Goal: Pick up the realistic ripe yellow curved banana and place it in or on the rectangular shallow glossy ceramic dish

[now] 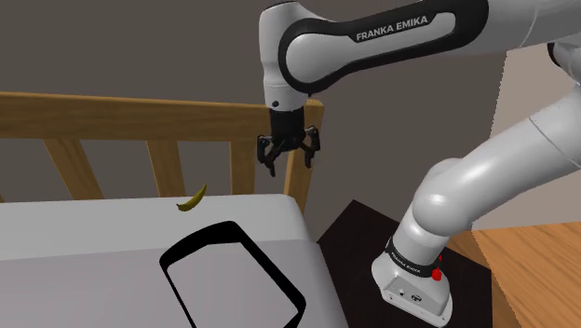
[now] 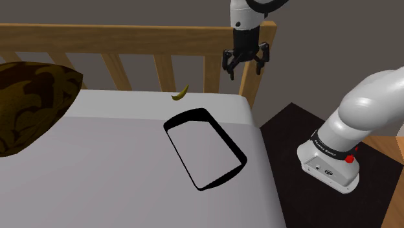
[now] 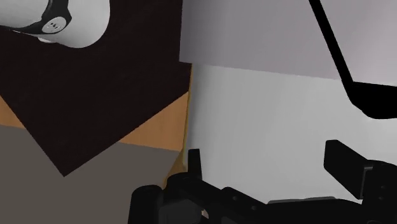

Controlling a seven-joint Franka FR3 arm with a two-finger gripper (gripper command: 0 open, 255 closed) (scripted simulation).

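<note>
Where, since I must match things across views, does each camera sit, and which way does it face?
Shoulder view: beside the stand, looking down over the grey surface at banana and dish; arm, stand and open claw show.
Second exterior view: nearly as the shoulder view, facing the wooden rail; arm, stand, claw show.
Wrist view: on the hand, looking down at the surface's edge; claw fingers and stand show.
Shared: both exterior views hold banana, dish, wooden rail.
</note>
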